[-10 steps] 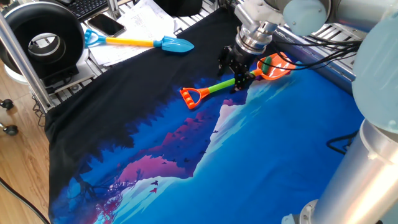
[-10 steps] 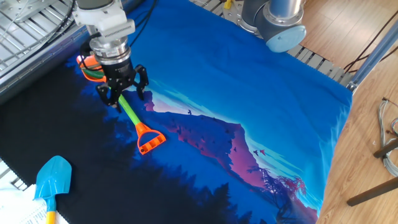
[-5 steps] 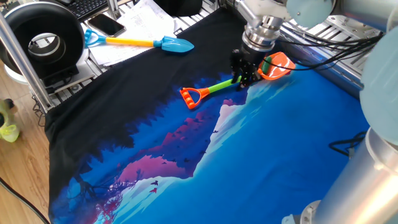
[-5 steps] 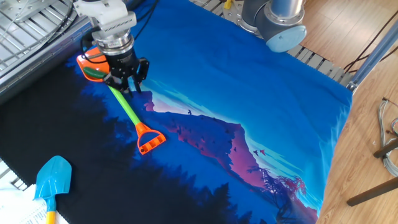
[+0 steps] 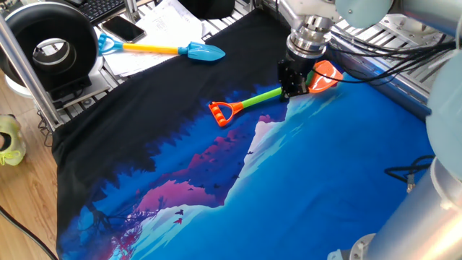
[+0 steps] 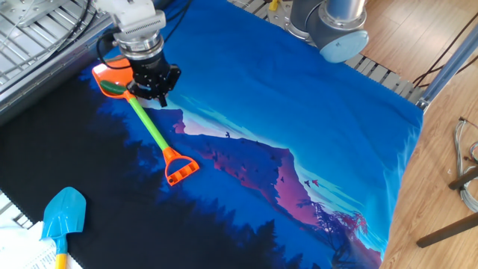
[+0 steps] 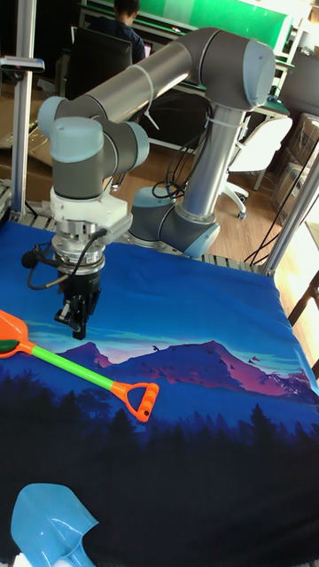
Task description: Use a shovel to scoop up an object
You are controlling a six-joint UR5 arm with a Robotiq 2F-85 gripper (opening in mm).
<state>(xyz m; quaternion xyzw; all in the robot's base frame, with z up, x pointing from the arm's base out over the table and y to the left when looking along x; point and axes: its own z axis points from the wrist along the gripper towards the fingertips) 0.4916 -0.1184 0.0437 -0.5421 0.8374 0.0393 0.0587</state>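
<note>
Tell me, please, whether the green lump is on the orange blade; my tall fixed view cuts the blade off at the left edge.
Observer: Yes. The other fixed view shows the shovel whole, blade included, and the object lies in the blade.
Operator: Is the gripper around the shaft?
Observer: It seems not. In that view the gripper stands beside the shaft, near the blade, with its fingers together.
Operator: Where does the blue shovel's handle lie?
Observer: One fixed view shows the blue shovel whole, with its handle end beside a phone.
</note>
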